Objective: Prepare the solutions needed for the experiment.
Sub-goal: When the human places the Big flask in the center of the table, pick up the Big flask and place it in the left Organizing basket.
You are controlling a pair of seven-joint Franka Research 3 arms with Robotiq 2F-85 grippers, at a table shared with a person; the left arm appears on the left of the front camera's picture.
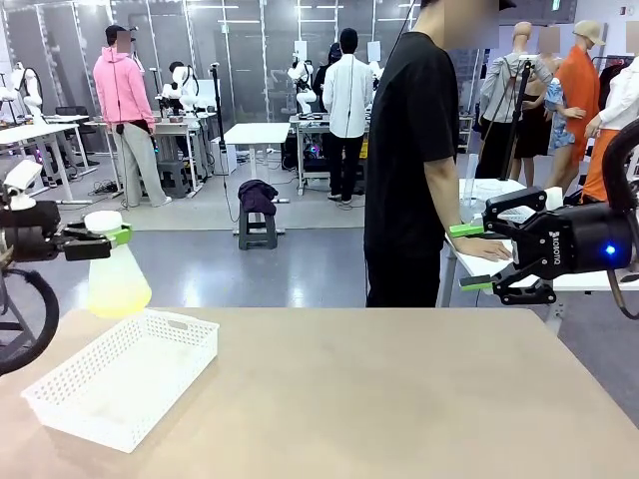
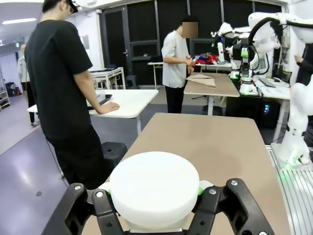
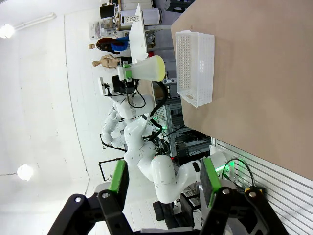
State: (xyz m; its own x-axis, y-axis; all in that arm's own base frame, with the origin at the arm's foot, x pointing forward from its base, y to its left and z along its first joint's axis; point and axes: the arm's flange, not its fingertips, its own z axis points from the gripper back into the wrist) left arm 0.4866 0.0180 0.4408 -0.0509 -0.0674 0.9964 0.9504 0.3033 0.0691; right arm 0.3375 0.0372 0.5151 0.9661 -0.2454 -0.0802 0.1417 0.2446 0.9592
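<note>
A robot's left gripper [image 1: 112,238] is clamped on the neck of a frosted white conical flask [image 1: 117,276], holding it upright in the air just above the far left corner of a white perforated plastic basket [image 1: 70,411] that sits on the tan table [image 1: 399,399]. The solutions [image 1: 118,295] show as a shallow pale yellow-green layer of watery liquid glowing through the flask's wide base. A small round white cap [image 2: 153,188] sits on top of the neck, and in the left wrist view the green-padded fingers [image 2: 201,189] close in beneath it on either side.

The right gripper [image 1: 477,255] hovers well apart at the other end of the table, its fingers spread with nothing between them. From its own wrist camera the raised flask and the basket [image 3: 208,49] appear far off across the tabletop.

A person in a black T-shirt [image 1: 409,120] stands at the far side of the table, one hand [image 1: 481,247] resting on a white table behind.

The work looks to be at an early or middle stage: a flask holding liquid is lifted and capped, but no second vessel is visible on the table, so what mixing or pouring is left cannot be judged. Whether the basket holds anything is hard to tell through its mesh walls; it appears empty.
</note>
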